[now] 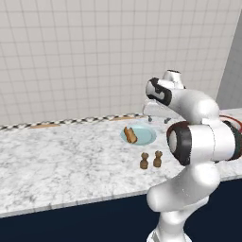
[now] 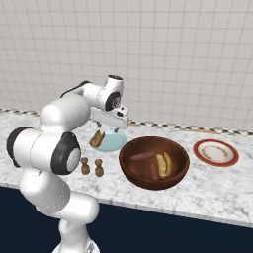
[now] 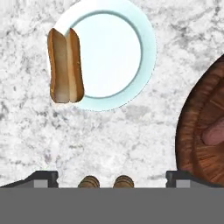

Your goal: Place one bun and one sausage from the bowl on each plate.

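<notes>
The wooden bowl [image 2: 153, 163] holds two sausages and one bun. Beside it, the blue plate [image 3: 131, 48] carries a bun [image 3: 65, 65] across its rim. The gripper [image 3: 111, 175] hangs above that plate, fingers apart and empty; a sausage from the bowl looks next.

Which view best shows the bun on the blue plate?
The hand view: the bun lies across the pale blue plate rim, seen from above. In both base views it is small.
</notes>
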